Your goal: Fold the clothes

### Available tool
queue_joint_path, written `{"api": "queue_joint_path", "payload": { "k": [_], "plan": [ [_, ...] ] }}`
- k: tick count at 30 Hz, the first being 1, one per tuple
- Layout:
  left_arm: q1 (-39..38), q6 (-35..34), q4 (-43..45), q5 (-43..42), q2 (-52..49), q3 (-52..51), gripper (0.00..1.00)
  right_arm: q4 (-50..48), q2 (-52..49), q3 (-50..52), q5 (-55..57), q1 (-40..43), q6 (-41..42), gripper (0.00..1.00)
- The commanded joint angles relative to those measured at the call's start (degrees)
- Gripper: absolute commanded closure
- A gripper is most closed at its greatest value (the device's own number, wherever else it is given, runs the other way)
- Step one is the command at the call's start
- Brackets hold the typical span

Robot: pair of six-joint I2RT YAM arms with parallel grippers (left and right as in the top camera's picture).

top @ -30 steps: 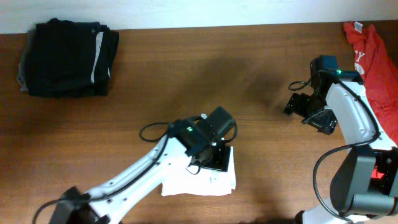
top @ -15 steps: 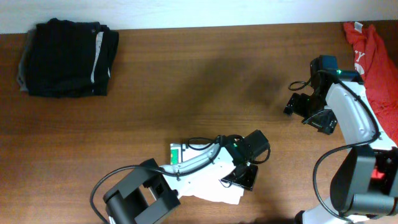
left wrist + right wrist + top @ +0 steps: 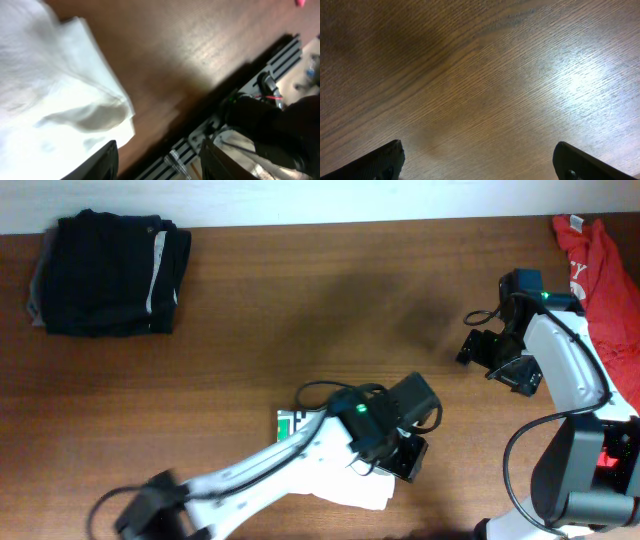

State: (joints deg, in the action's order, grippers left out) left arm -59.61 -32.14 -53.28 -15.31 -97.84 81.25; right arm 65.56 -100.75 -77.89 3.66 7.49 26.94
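Observation:
The white T-shirt [image 3: 370, 492] lies folded small near the table's front edge, mostly under my left arm, its green graphic [image 3: 288, 423] peeking out at the left. My left gripper [image 3: 405, 458] hangs over the shirt's right edge. In the left wrist view the shirt [image 3: 50, 90] fills the left side, and my left gripper [image 3: 160, 152] stands open with bare wood and the table's front edge between its fingers. My right gripper [image 3: 495, 360] hovers over bare table at the right, wide open and empty in the right wrist view [image 3: 479, 152].
A folded black garment [image 3: 108, 275] sits at the back left. A red garment [image 3: 600, 270] lies at the back right beside the right arm. The table's front edge with a metal rail [image 3: 250, 85] runs just past the left gripper.
My left gripper has moved right and forward off the top of the shirt to its right edge, and its jaws have narrowed. The shirt shifted, uncovering the green graphic. The right arm stayed still.

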Motion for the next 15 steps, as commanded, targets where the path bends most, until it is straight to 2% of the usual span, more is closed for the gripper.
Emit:
{"api": "queue_joint_path", "payload": {
  "k": [1,4,6,15],
  "plan": [
    [1.9,-1.73,-3.39,9.57,2.6,0.61,0.48,0.0,-0.11,-0.55,1.14,0.31,0.07,0.02],
    [2.97,-1.73,-2.51,9.6,1.22,-0.26,0.47,0.02,-0.11,-0.55,1.14,0.31,0.07,0.02],
    [3.17,-2.21,-1.27,9.68,-0.85,-0.79,0.34,0.0,-0.11,-0.55,1.14,0.31,0.07,0.02],
    [3.17,-11.39,3.56,10.69,-15.85,-0.81,0.33,0.0,-0.11,-0.55,1.14,0.31,0.07,0.02]
  ]
}}
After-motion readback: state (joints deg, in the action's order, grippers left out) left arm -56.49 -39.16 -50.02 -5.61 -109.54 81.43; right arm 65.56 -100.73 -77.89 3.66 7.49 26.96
